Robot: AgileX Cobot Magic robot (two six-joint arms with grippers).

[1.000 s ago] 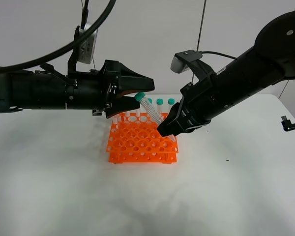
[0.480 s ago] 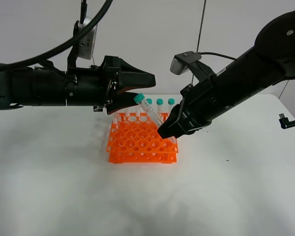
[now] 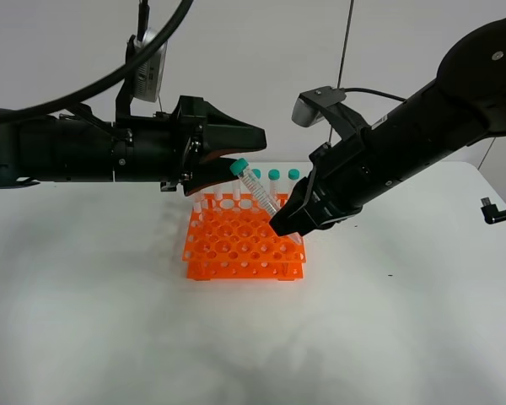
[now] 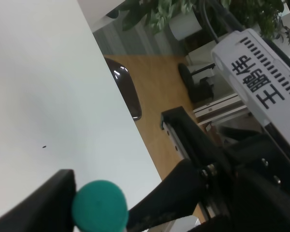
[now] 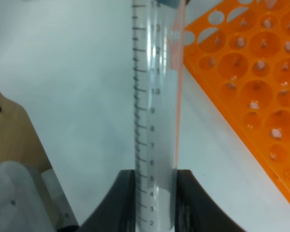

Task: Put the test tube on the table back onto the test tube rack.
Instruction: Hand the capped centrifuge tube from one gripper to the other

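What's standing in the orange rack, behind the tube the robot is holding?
Other tubes stand upright in the test tube rack's back row. Three teal caps show; the left gripper covers the rest's tops.

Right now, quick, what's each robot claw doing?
Right gripper: shut on the test tube.
Left gripper: open, around its teal cap.

right hand (image 3: 285, 226): holds tilted test tube (image 3: 261, 195) | left hand (image 3: 248, 155): jaws seemingly apart
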